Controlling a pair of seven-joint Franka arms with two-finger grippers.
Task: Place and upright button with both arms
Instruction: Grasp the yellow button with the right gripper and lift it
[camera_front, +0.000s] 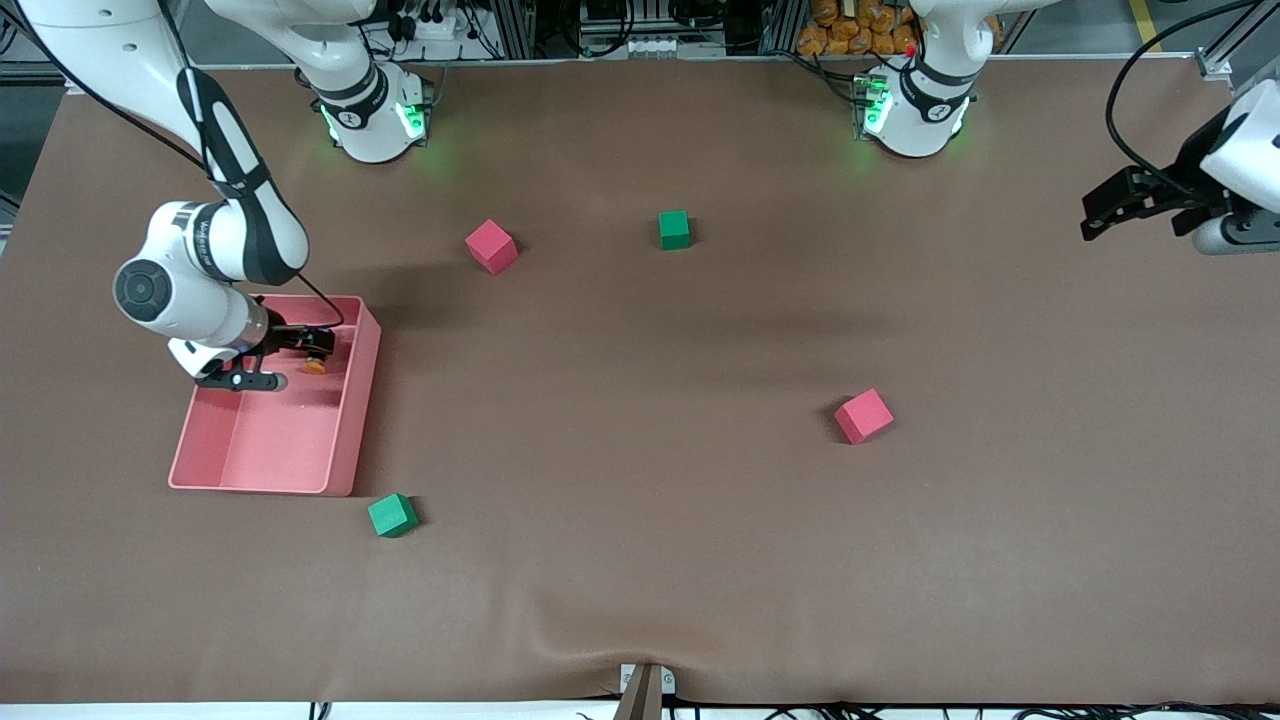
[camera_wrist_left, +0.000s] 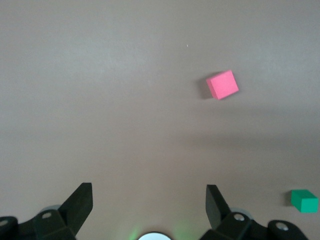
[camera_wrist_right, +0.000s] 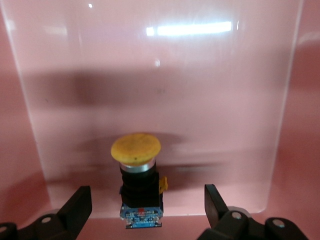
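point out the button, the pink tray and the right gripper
button (camera_wrist_right: 135, 148): right wrist view, on its orange cap.
pink tray (camera_front: 352, 420): front view, on its side wall.
right gripper (camera_wrist_right: 145, 212): right wrist view, midway between its fingertips.

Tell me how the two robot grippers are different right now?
The right gripper is down inside the pink tray, its fingers on either side of the orange button. The left gripper hangs over bare table at the left arm's end, with nothing between its fingers. Both are black, open and hold nothing.
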